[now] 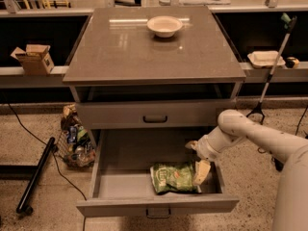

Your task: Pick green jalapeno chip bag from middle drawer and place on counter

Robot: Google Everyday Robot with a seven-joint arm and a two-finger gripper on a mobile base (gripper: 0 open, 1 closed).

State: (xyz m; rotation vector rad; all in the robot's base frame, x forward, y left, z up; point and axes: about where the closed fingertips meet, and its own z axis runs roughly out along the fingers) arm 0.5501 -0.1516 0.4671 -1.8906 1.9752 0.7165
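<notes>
The green jalapeno chip bag [172, 177] lies flat at the front right of the open middle drawer [115, 184]. My gripper [199, 173] reaches down into the drawer from the right, its pale fingers [202, 171] right at the bag's right edge. My white arm [250, 134] comes in from the lower right. The counter [120, 47] tops the grey cabinet above.
A white bowl [164, 26] stands at the back of the counter. The shut upper drawer [155, 114] is just above the arm. A heap of colourful wrappers [74, 138] sits on the floor left of the cabinet. A cardboard box [33, 58] and a tray [265, 58] rest on side ledges.
</notes>
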